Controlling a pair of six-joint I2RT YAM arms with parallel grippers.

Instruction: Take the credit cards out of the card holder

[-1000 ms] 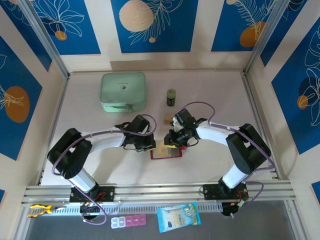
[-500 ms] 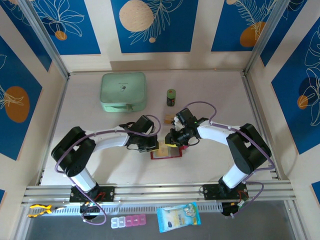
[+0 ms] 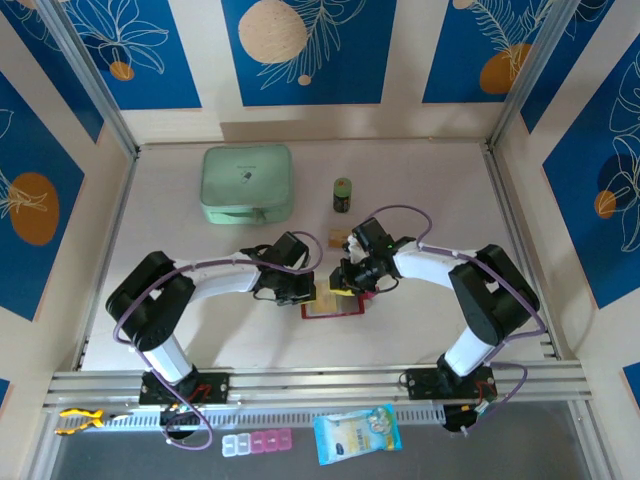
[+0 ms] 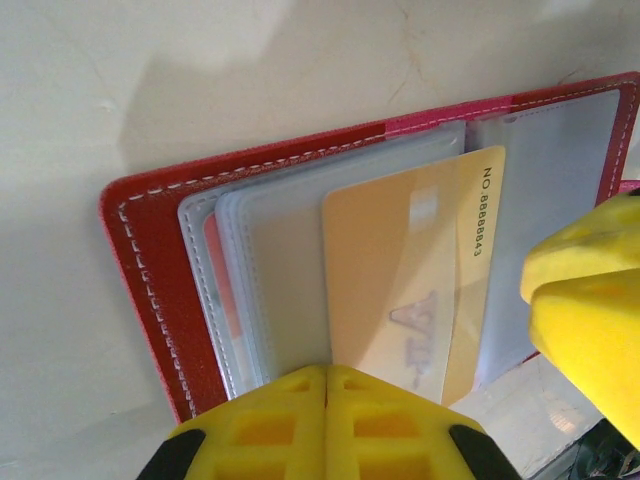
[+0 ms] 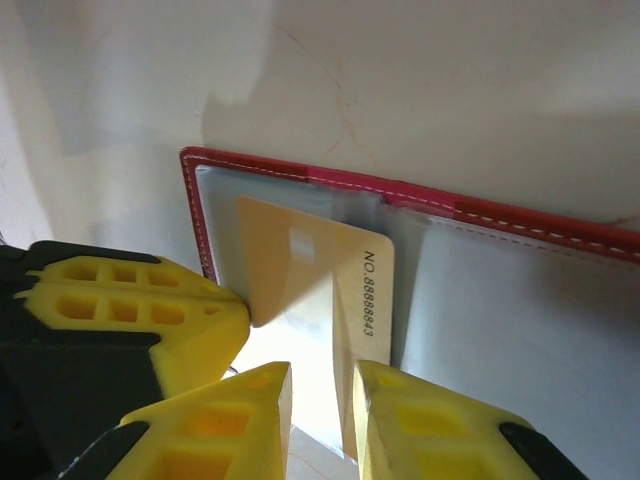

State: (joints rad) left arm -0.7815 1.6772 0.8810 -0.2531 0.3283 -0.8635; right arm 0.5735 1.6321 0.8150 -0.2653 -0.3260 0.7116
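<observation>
The dark-red card holder (image 3: 340,311) lies open on the table between both arms, its clear sleeves up (image 4: 140,260) (image 5: 520,225). A yellow-orange credit card (image 4: 400,280) (image 5: 330,280) numbered 8888843 sticks partly out of a sleeve, its free end lifted. An orange-red card (image 4: 225,290) stays inside a left sleeve. My left gripper (image 3: 308,293) (image 4: 325,378) is shut, its tip pressing on the sleeves beside the card's corner. My right gripper (image 3: 345,288) (image 5: 322,400) is open, with the card's free end in the gap between its fingers.
A mint-green zip case (image 3: 247,184) sits at the back left and a small green can (image 3: 342,194) to its right. A small tan item (image 3: 335,238) lies just behind the grippers. Below the front rail lie a snack packet (image 3: 357,432) and a pill box (image 3: 257,442).
My left gripper has moved only slightly, over the card holder. The right gripper has hardly moved.
</observation>
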